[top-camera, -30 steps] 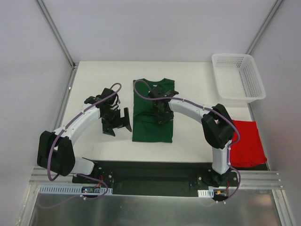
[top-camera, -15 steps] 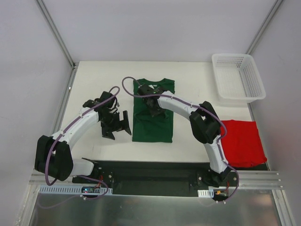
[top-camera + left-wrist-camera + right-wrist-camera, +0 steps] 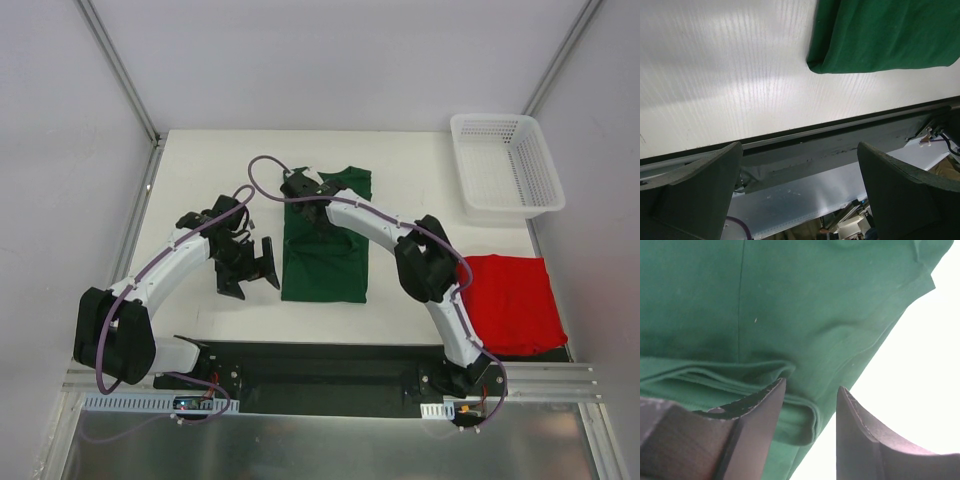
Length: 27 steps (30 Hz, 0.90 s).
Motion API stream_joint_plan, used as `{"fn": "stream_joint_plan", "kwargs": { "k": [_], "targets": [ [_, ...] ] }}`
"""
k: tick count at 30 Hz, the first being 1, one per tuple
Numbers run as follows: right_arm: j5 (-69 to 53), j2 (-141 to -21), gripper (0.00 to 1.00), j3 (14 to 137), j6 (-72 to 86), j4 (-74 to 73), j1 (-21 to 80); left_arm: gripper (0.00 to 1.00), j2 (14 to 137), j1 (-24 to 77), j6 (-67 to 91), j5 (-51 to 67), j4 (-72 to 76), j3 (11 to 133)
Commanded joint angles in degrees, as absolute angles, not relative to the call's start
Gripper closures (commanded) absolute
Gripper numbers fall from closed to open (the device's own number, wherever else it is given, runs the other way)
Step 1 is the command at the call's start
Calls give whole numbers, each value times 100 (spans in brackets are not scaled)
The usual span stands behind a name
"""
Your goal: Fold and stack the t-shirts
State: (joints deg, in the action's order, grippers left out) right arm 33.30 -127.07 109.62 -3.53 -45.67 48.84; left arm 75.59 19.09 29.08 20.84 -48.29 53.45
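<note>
Wrist view alone: right claw parted astride green t-shirt fold, contact unclear.
Left claw spread wide; basket well right of both.

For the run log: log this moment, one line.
left gripper open beside green t-shirt | right gripper open over its middle | red t-shirt folded aside

Top cam sat high at the near side, looking down on the whole table. Left wrist cam hung low, faced the table's near edge. Right wrist cam was close over the green t-shirt. All three caught that shirt.
</note>
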Motion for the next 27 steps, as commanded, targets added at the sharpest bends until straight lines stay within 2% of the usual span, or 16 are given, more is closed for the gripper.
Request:
{"fn": "stream_joint_plan", "kwargs": {
  "k": [1, 7, 10, 11, 12, 14, 22, 27],
  "targets": [
    [3604, -13085, 50, 11416, -554, -4596, 4887, 1, 7392, 1916, 2839, 2232, -5080, 5291],
    [3595, -12833, 43, 11567, -431, -4877, 5001, 1, 7216, 1916, 2830, 2119, -5185, 5081],
    [3288, -12245, 28, 11233, -299, -4913, 5106, 1, 7198, 1899, 2865, 1654, -5343, 4958],
    [3139, -12008, 19, 11024, -264, -4930, 5133, 1, 7224, 1864, 2917, 1400, -5379, 4905],
    [3120, -11901, 14, 10917, -220, -4939, 5168, 1, 7294, 1828, 2961, 1337, -5405, 4843],
    [3024, -11752, 10, 10610, -185, -4922, 5273, 1, 7383, 1793, 3075, 1214, -5423, 4930],
    [2619, -11347, 10, 9783, -150, -4746, 5765, 1, 7603, 1187, 3305, 1037, -5414, 5062],
    [2584, -11487, 11, 9493, -132, -4501, 5845, 1, 7497, 695, 3314, 1107, -5432, 5176]
  ]
}}
